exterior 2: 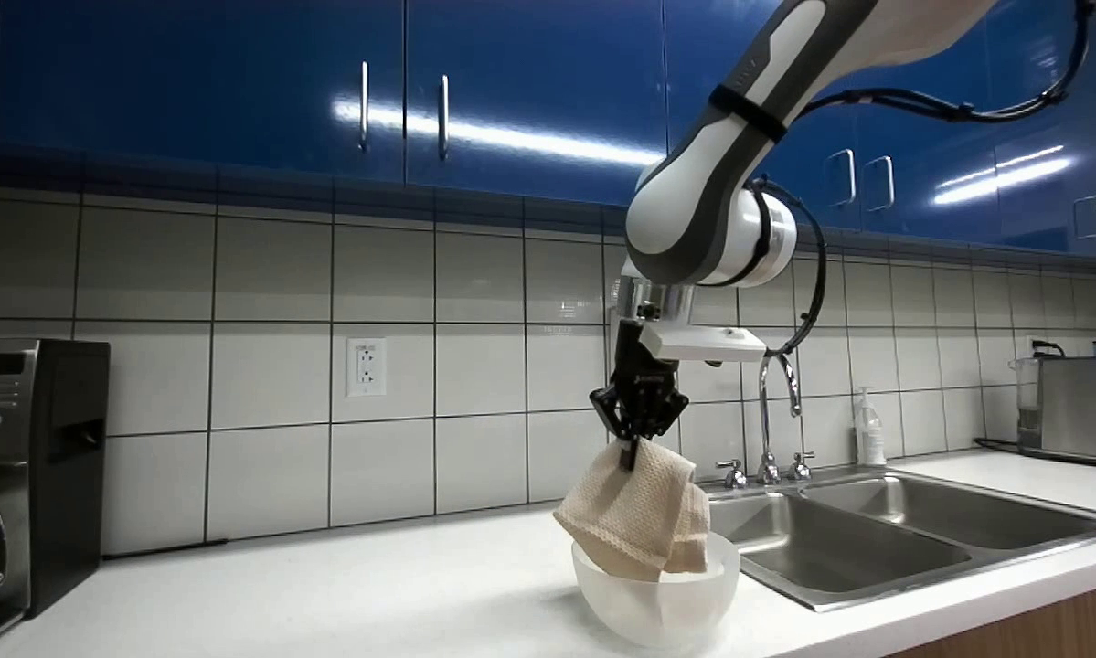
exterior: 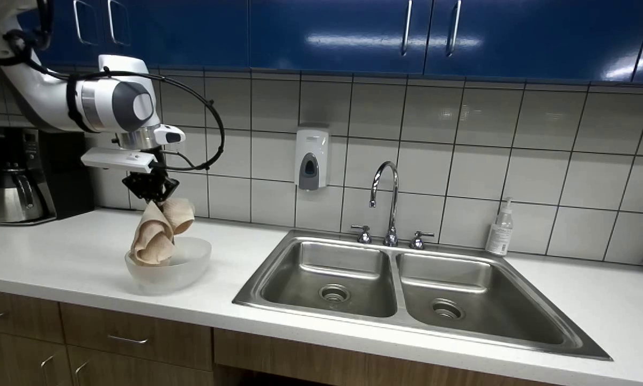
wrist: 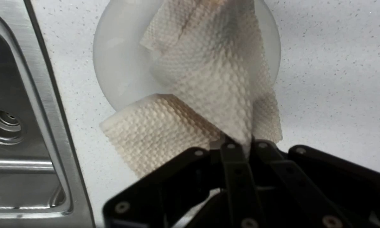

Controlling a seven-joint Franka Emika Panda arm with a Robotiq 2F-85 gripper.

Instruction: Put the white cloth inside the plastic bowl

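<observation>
Gripping a cream waffle-textured cloth [exterior 2: 630, 525] by an upper fold with the Robotiq gripper [exterior 2: 629, 454], jaws tight on the fabric, fingertips well above the rim of a frosted plastic bowl [exterior 2: 714, 594]. Dangling lower folds inside that rim in both exterior views; too hidden to tell about contact with the bottom. Overlapping the rim line, in the wrist view, with a flap toward the stainless double sink [wrist: 50, 107], and showing inner bowl wall on that same side. Under the bowl, a speckled white countertop [wrist: 329, 95], with its front edge near. On the sink side, only a strip of counter before the metal edge; toward the coffee maker [exterior 2: 68, 448], a longer stretch; behind the bowl, a band of counter before the white wall tiles [exterior 2: 273, 384]. Along the sink's back edge, a chrome gooseneck faucet [exterior: 391, 237], and at the corner a pump bottle [exterior: 499, 237]. On the tiles, a soap dispenser [exterior: 311, 146] and a power outlet [exterior 2: 366, 367]. Above them, an overhang of blue cabinets [exterior 2: 218, 91], crossed in front by the Panda arm [exterior 2: 666, 219] in both exterior views.
</observation>
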